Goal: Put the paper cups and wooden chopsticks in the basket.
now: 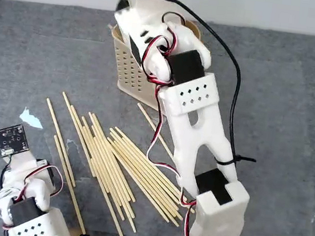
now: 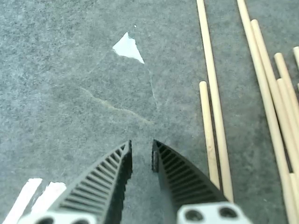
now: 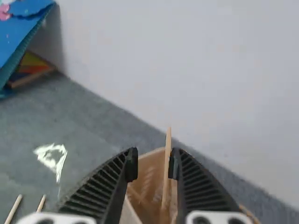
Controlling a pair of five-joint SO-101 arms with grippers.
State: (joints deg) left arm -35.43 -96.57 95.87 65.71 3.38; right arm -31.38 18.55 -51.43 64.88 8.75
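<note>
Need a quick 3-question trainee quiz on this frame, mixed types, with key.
1. True or false: the right gripper is over the basket.
2. Where do most of the chopsticks lie? A) inside a paper cup B) loose on the grey mat C) on a plate
3. Short answer: what stands upright in the gap between the right gripper's fingers?

Key
1. True
2. B
3. A single chopstick, close against one finger
</note>
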